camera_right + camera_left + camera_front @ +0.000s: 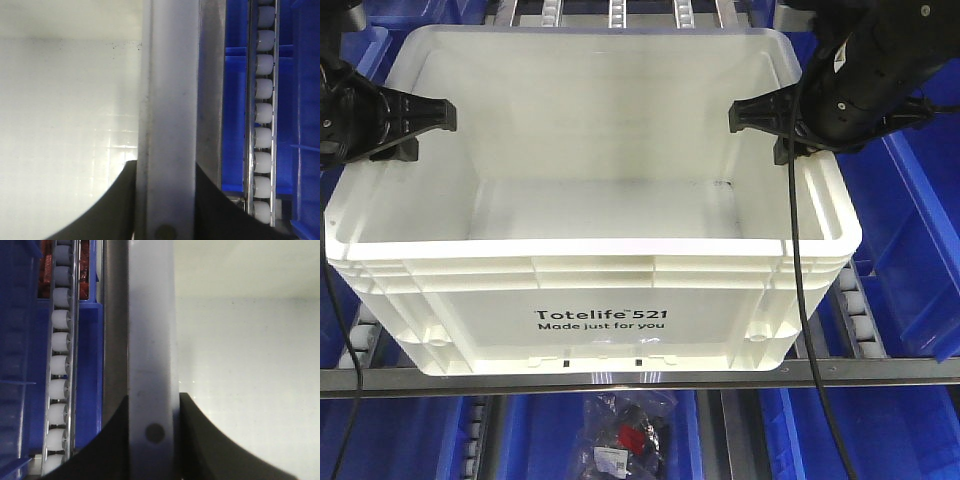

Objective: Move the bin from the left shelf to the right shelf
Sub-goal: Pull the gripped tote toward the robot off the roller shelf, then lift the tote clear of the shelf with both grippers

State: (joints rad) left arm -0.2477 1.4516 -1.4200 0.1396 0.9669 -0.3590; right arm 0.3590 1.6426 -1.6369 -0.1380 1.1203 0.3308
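Roller shelving between blue plastic bins carries the large white rectangular plastic tote out front; left wrist: left gripper pinches its rim wall, right wrist: right gripper likewise, so imo lift both sides level.

I can read only one print. On the near wall of the large white rectangular plastic tote, black letters say "Totelife 521", with "Made just for you" in smaller type right beneath. Below the shelf, the white label on a clear plastic bag is too small for me to read.
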